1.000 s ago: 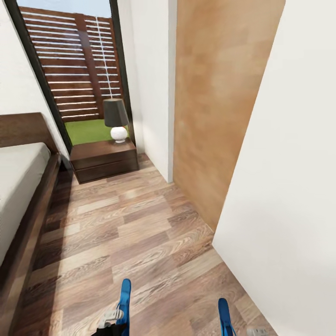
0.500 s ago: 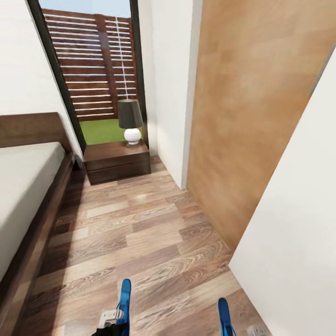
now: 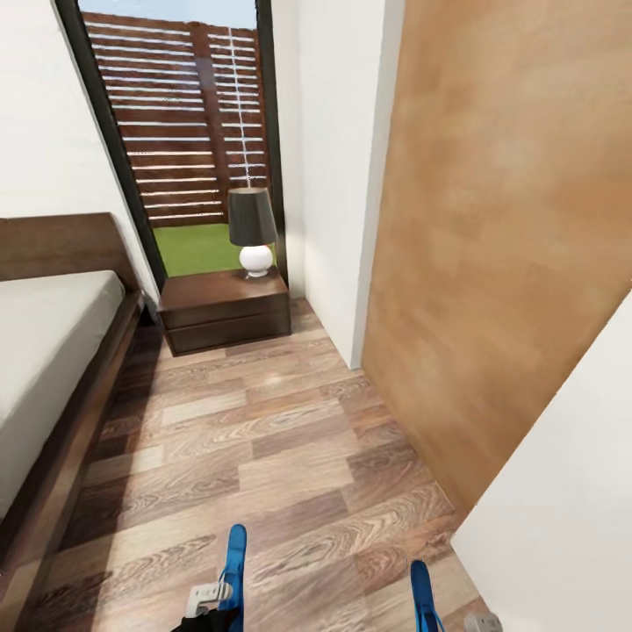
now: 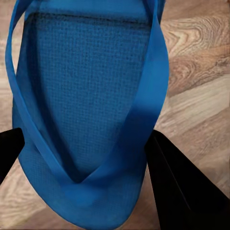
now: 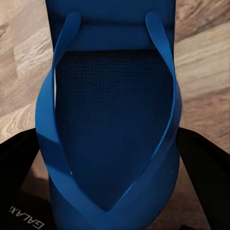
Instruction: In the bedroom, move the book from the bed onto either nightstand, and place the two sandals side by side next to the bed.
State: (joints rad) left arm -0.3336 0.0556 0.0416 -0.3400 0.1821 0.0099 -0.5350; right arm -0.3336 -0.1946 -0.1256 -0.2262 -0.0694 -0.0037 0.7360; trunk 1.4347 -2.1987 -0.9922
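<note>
Sandals both in hand — left gripper (image 4: 86, 143) clamped on one blue sandal (image 4: 86, 105), right gripper (image 5: 110, 158) clamped on other sandal (image 5: 112, 120), both over plank floor (image 3: 263, 439). Bed (image 3: 44, 351) at 9 o'clock; nightstand (image 3: 224, 307) with lamp (image 3: 253, 230) at 12, before window (image 3: 175, 132).
</note>
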